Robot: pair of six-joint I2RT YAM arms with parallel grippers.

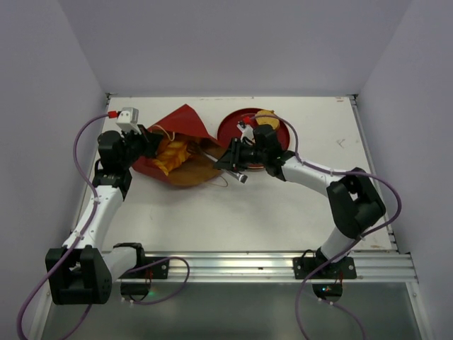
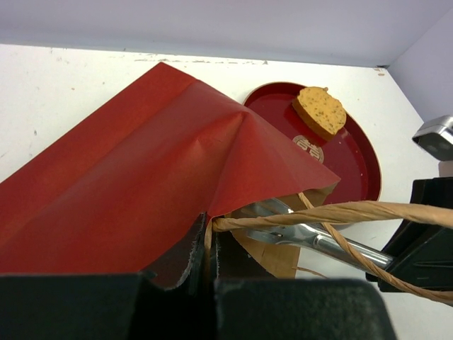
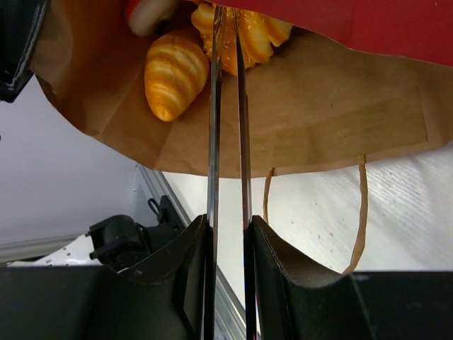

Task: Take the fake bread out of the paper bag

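On the far half of the table [image 1: 283, 212], seen from above, the paper bag [image 1: 185, 124] is laid on its side with its mouth turned toward the right gripper [image 1: 237, 157]. An edge of that mouth is clamped by the left gripper [image 1: 147, 139]. The fake bread [image 1: 172, 152] is seen as a golden heap just inside. One flat piece [image 1: 266, 116] is already set on the round plate [image 1: 233, 134] just beside the bag. Metal tongs [image 1: 241, 177] are pinched in the right gripper, tips aimed into the bag.

Left wrist view: the fingers are closed tight on the bag rim, and a twisted cord handle [image 2: 340, 212] is stretched across. The red outer paper is matte, thin and creased into a tent. A steady lifted hold is advised so the mouth is kept open. The tongs are smooth polished steel.

Right wrist view: the tong blades are squeezed nearly together, tips at the bread pile. Whether a piece is caught between them cannot be told. A ribbed, glossy roll [image 3: 173, 74] is seen just left of the blades on the brown kraft lining. The surface is judged hard and slick, the shape rounded. A grip across the narrow middle is recommended, blades closed gently, and withdrawal made straight out along the bag floor so the lining is not snagged.
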